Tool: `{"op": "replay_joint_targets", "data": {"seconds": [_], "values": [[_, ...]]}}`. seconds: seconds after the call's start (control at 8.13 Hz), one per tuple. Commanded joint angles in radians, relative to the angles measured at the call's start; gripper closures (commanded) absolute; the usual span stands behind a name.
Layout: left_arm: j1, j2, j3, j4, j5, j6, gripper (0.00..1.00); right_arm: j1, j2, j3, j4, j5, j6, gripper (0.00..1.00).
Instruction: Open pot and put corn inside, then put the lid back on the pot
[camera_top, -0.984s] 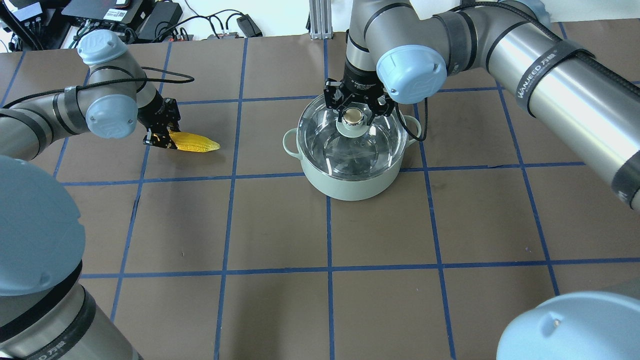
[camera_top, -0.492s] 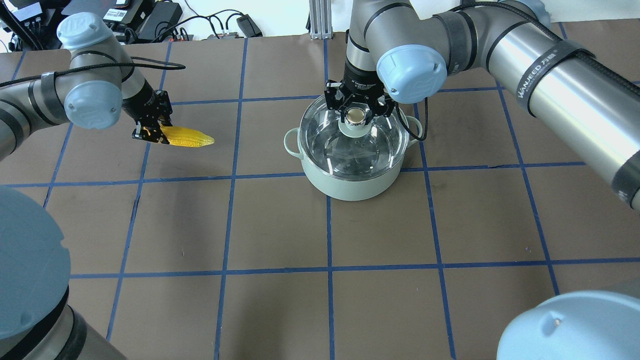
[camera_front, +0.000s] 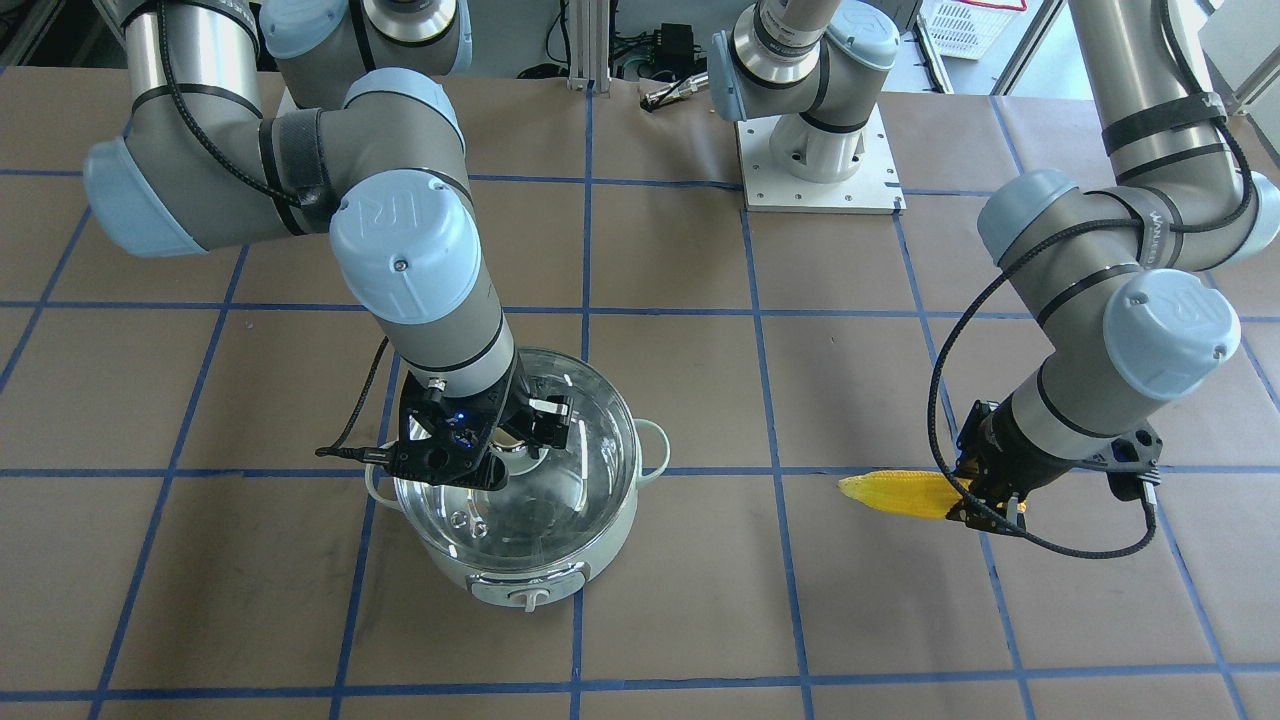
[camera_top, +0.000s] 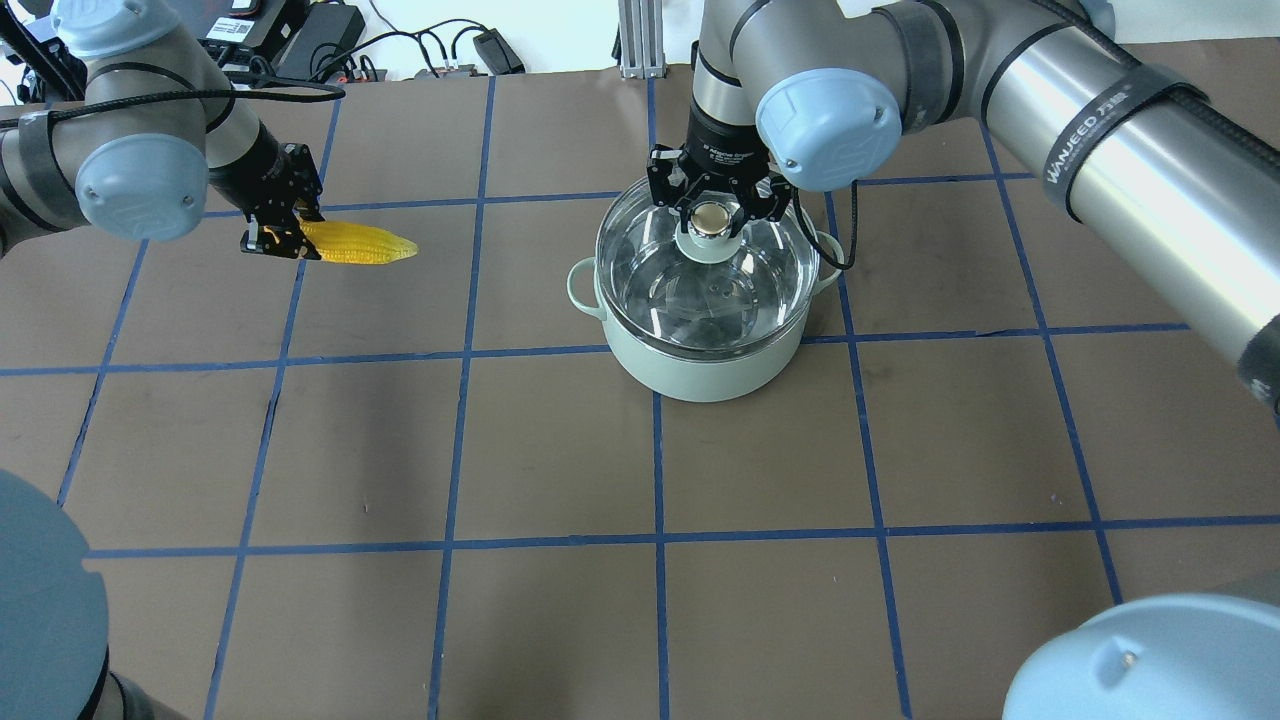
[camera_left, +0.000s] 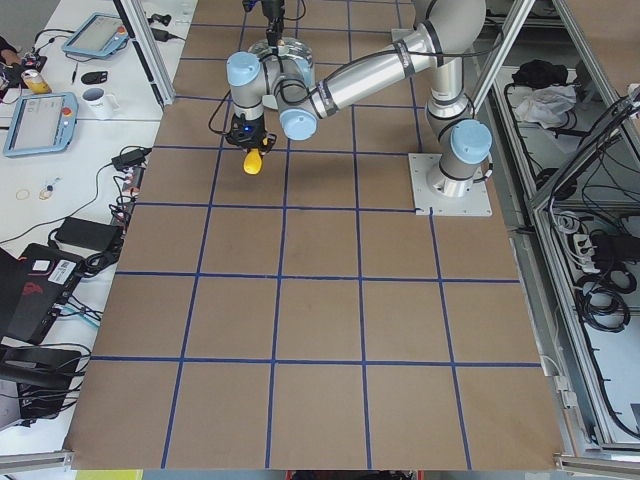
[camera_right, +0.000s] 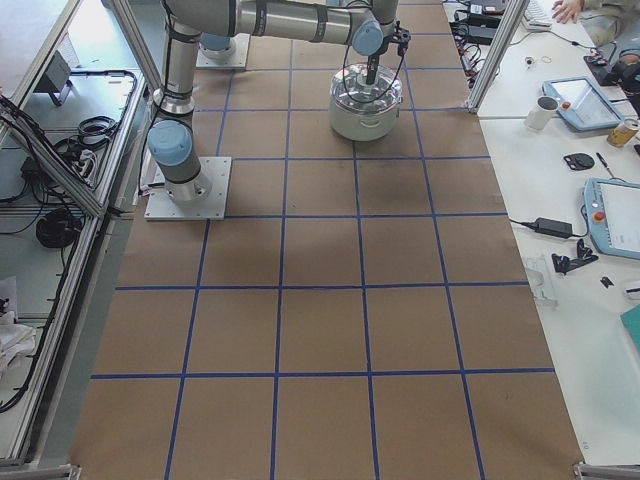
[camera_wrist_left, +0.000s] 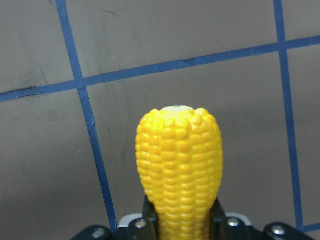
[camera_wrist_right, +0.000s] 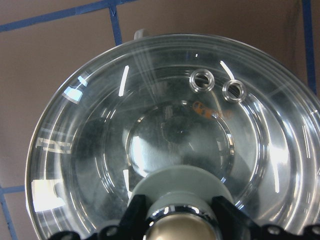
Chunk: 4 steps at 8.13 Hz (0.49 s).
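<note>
The pale mint pot (camera_top: 700, 375) stands mid-table, its knob panel (camera_front: 530, 588) facing away from the robot. My right gripper (camera_top: 710, 216) is shut on the beige-silver knob of the clear glass lid (camera_top: 700, 290) and holds the lid over the pot, apparently slightly off the rim. The right wrist view shows the lid (camera_wrist_right: 175, 125) filling the frame. My left gripper (camera_top: 283, 232) is shut on the thick end of the yellow corn (camera_top: 358, 244) and holds it level above the table, far left of the pot. The corn also shows in the left wrist view (camera_wrist_left: 179, 165) and the front view (camera_front: 898, 493).
Cables and black electronics (camera_top: 250, 30) lie beyond the table's far left edge. An aluminium post (camera_top: 635, 35) stands behind the pot. The left arm's base plate (camera_front: 820, 160) is bolted to the table. Blue tape lines grid the brown surface.
My left gripper has carried the corn up. My right gripper with the lid knob has stayed almost where it was.
</note>
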Motion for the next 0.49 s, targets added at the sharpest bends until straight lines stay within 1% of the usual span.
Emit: {"op": "replay_joint_targets", "data": {"seconds": [0.0,0.12,0.25,0.37], "values": [[-0.045,0.032,0.001,0.001,-0.037,-0.058,1.0,-0.011,-0.029,-0.065,0.106,-0.006,-0.013,0.84],[-0.084,0.049,0.001,0.012,-0.072,-0.107,1.0,-0.024,-0.048,-0.065,0.126,-0.016,-0.065,0.85],[-0.122,0.058,0.001,0.015,-0.082,-0.121,1.0,-0.056,-0.062,-0.065,0.152,-0.027,-0.117,0.87],[-0.162,0.057,0.001,0.047,-0.082,-0.138,1.0,-0.125,-0.094,-0.056,0.196,-0.026,-0.223,0.89]]}}
